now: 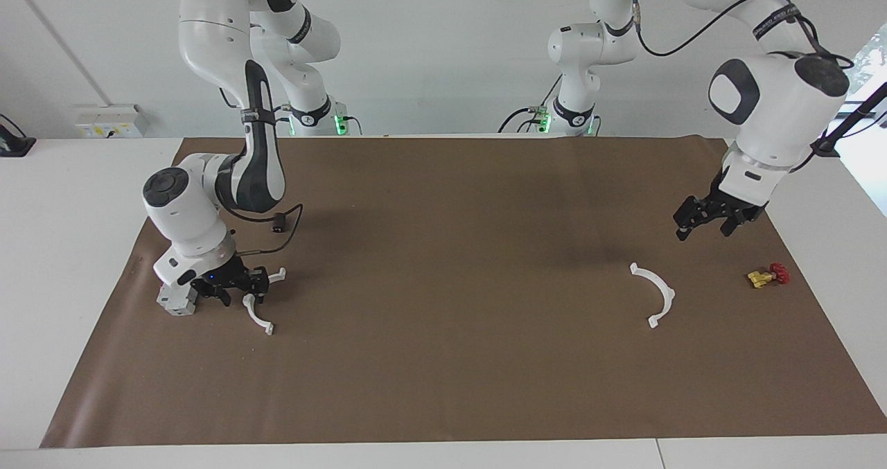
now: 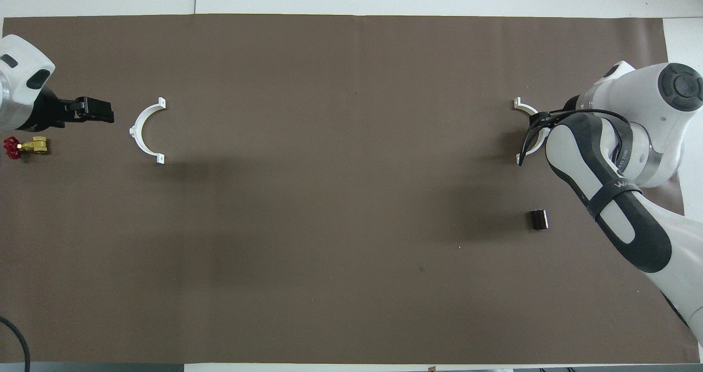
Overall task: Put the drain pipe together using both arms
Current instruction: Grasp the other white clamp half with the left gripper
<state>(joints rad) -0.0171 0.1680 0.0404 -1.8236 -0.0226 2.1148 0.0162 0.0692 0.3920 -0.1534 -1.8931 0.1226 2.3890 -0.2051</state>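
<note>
Drain pipe halves [image 1: 655, 294] [image 1: 258, 315]: thin white plastic arcs.

Both half-rings lay flat, well apart on the brown surface [image 1: 443, 358]

Right claw [image 1: 235, 290] sat low at one half-ring [image 1: 258, 311] beside the grey block [image 1: 177, 301]; left claw [image 1: 710, 221] hung above the surface near the other half-ring [image 1: 655, 294].

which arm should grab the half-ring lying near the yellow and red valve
Left. The left gripper hangs over the mat close to that half-ring. The right gripper is down at the other half-ring.
</note>
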